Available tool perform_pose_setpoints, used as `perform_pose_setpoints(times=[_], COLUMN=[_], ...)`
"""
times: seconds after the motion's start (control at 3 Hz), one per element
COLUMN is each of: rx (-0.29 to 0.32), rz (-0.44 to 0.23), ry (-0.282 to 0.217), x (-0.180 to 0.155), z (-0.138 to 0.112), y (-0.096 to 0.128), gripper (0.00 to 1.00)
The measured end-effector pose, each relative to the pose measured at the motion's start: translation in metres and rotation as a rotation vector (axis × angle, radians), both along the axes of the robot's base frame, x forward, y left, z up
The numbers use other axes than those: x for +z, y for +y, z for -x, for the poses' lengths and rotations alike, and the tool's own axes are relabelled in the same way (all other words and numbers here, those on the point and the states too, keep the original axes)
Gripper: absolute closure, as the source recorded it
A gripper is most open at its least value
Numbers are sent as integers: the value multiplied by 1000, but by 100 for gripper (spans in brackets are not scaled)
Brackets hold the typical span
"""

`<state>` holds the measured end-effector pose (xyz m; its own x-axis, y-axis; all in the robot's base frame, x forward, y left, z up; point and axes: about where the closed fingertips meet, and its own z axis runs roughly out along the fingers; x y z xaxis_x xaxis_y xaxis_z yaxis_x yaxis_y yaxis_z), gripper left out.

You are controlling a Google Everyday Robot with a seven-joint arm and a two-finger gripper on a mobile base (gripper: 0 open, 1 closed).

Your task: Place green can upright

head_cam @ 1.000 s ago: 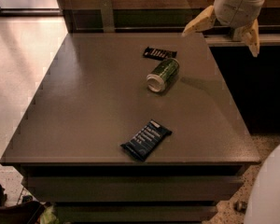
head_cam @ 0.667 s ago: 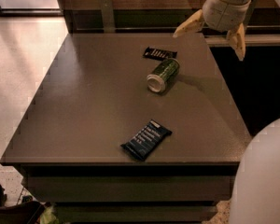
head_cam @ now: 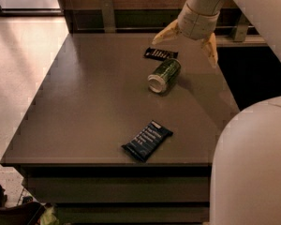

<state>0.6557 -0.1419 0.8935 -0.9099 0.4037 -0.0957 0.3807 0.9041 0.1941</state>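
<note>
Green can [head_cam: 164,75] lies on its side on the desk [head_cam: 84,107]. Gripper [head_cam: 188,40] hovers just beyond it, spread wide. Recommend straddling the body crosswise before closing.

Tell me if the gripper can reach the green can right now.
Probably yes: the gripper hangs open just above the green can, which lies on its side, nothing between them.

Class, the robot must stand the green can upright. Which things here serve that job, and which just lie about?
Job:
green can, on its side; gripper, open, above the far side of the table, behind the can.

Lying about:
near snack bar by the front edge; far snack bar just behind the can.
</note>
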Motion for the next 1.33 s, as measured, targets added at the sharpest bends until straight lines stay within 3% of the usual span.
perform_pose_setpoints(times=[0.67,1.33], rx=[-34,-57], rz=[-23,-4], ry=[104,139], x=[-44,-50], z=[6,17], y=[27,41], gripper=[0,0])
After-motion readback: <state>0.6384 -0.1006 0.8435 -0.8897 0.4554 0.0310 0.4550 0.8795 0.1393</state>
